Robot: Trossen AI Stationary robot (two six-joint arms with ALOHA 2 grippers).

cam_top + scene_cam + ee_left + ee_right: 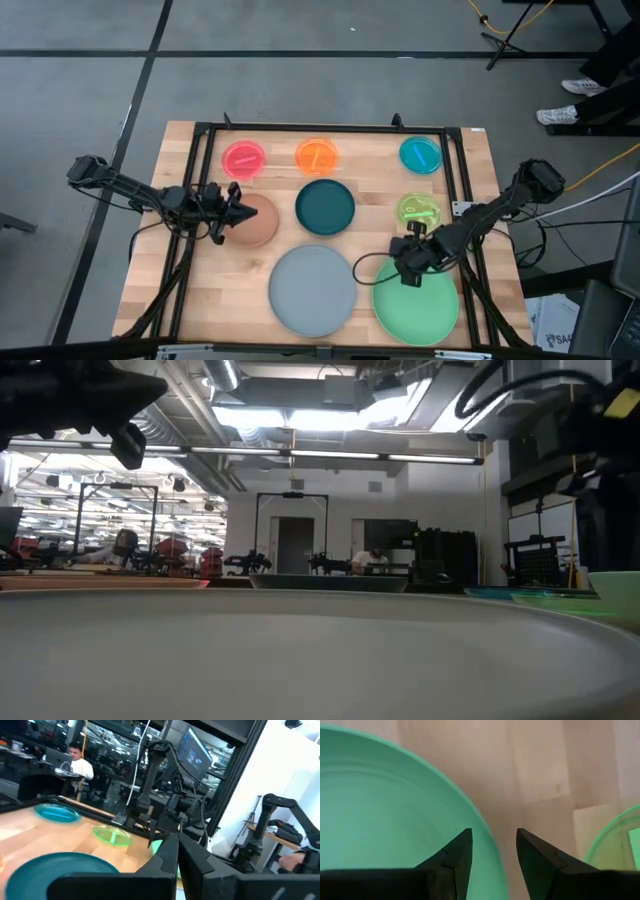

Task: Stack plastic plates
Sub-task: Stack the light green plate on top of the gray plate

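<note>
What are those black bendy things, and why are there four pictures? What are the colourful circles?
The black bendy things are two robot arms. Each ends in an end effector, a two-finger pincher. One picture looks down from above the table. One looks across from table height. The other two come from small cameras on the arms' wrists.

The circles are plastic plates on a wooden table: small pink, orange, blue and lime ones, medium brown and teal ones, and large grey and green ones.

The left end effector is over the brown plate's edge, fingers together. The right end effector is open, straddling the green plate's rim. Nothing is held or stacked yet.
</note>
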